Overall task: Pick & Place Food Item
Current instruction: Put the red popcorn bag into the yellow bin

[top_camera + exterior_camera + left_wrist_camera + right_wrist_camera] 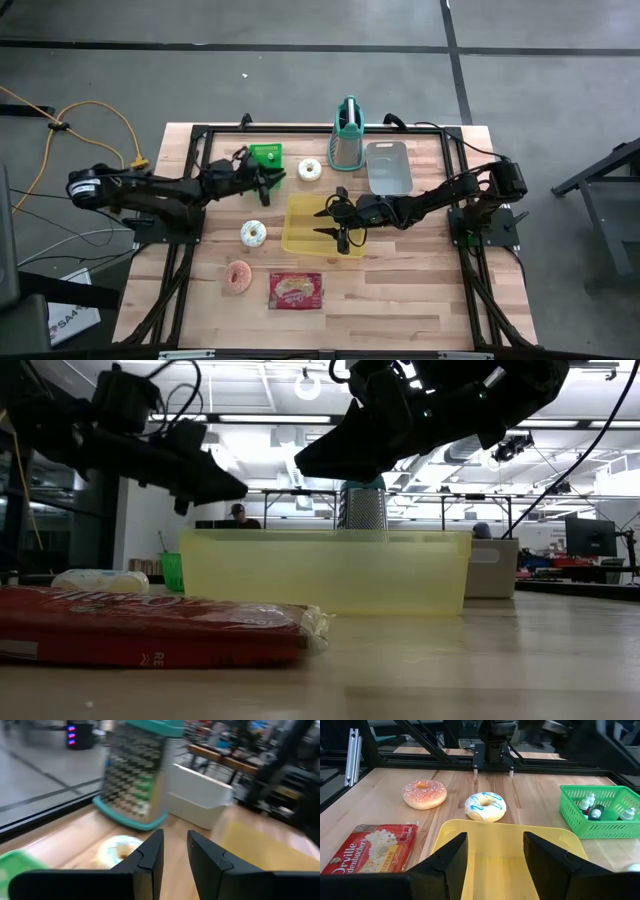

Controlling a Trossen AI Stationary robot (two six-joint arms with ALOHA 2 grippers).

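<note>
The wooden bench (400, 290) carries everything here. Largest on it is the yellow tray (300, 225) near the middle, with nothing visible inside. Behind it, toward the far edge, stands the teal grater (347, 135), and just beside that lies the grey tray (389, 167). The green basket (600, 812) holding small bottles sits at the far left part of the bench.

The food items all lie on the wood, none in a tray. The popcorn packet (296, 290) rests on the near side of the bench, in front of the yellow tray. The pink doughnut (238, 277) lies just left of it, and the blue-striped doughnut (253, 234) sits a little farther back, beside the yellow tray's left wall. A third, pale doughnut (310, 170) lies between the green basket and the grater.

The right pincer (332, 223) hangs over the yellow tray with its fingers partly open, holding nothing. The left pincer (275, 178) hovers between the green basket and the pale doughnut, its fingers nearly together with only a narrow gap and nothing between them.
</note>
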